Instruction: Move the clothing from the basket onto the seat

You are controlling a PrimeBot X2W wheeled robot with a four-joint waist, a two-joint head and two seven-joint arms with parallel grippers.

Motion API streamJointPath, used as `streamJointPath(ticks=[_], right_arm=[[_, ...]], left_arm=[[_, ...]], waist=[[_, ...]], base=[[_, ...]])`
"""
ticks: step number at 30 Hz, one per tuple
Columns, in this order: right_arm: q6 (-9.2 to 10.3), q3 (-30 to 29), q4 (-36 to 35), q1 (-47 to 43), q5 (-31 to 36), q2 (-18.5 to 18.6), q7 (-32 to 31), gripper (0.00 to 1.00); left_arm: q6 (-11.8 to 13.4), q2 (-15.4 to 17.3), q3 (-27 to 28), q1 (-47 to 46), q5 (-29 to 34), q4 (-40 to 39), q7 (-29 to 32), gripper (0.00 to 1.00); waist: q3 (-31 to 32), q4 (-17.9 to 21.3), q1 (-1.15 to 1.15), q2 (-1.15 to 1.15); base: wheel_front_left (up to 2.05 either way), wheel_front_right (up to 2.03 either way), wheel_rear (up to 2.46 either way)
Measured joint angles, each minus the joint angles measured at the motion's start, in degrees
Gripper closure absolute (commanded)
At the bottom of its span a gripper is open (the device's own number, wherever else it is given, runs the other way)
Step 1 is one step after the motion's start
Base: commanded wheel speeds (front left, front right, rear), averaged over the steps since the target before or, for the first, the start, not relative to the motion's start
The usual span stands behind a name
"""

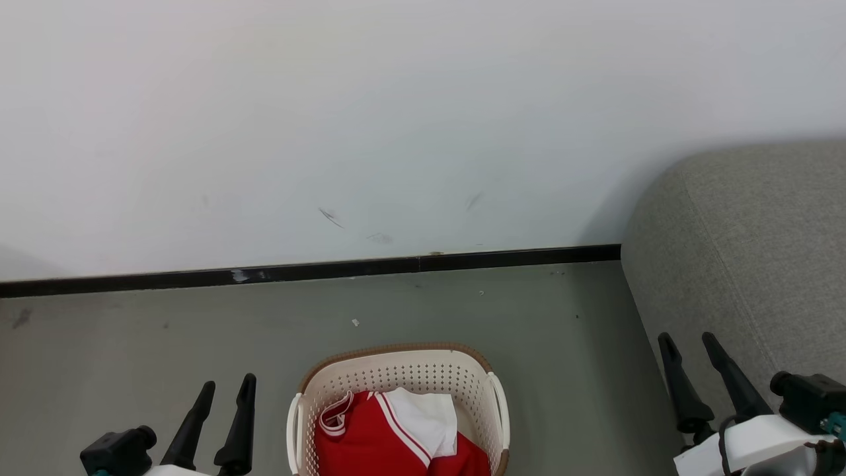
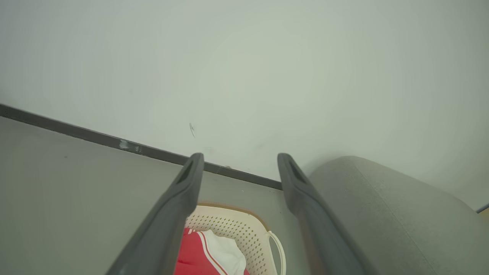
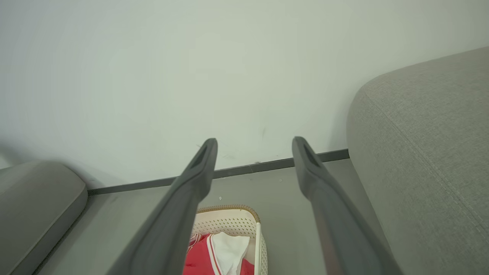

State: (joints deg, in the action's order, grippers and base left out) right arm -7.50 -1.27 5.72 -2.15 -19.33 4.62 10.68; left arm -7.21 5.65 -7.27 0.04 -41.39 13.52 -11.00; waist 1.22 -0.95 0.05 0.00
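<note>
Red clothing (image 1: 370,439) with white panels and stripe trim lies bunched in the cream basket (image 1: 396,367), which stands on the floor at the bottom centre of the head view. The grey sofa seat (image 1: 747,264) rises at the right. My left gripper (image 1: 229,385) hovers open to the left of the basket, holding nothing. My right gripper (image 1: 687,340) stands open in front of the sofa's side, also holding nothing. The left wrist view shows the clothing (image 2: 198,256) and basket (image 2: 237,225) between the fingers; the right wrist view shows the basket (image 3: 229,221), clothing (image 3: 202,256) and sofa (image 3: 428,152).
A white wall with a black skirting strip (image 1: 330,270) runs behind the basket. Grey floor (image 1: 165,344) lies open to the left and between basket and sofa. Another grey cushioned piece (image 3: 34,202) sits at the left in the right wrist view.
</note>
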Motion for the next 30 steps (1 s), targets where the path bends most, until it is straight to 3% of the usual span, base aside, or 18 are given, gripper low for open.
streamJointPath(ticks=[16,30], right_arm=[[0.00,-0.2,-0.4,-1.4,14.3,-0.2,3.5,0.00],[0.00,-1.4,0.4,-2.3,15.0,-1.0,3.5,0.00]], left_arm=[[0.0,0.2,0.3,0.2,17.3,-1.5,-3.3,0.00],[0.0,-0.8,1.7,0.9,19.4,-1.7,-3.3,0.00]], waist=[[0.4,0.0,-0.01,0.00],[0.6,0.4,-0.02,0.00]], base=[[0.00,0.00,0.00],[0.00,0.00,0.00]])
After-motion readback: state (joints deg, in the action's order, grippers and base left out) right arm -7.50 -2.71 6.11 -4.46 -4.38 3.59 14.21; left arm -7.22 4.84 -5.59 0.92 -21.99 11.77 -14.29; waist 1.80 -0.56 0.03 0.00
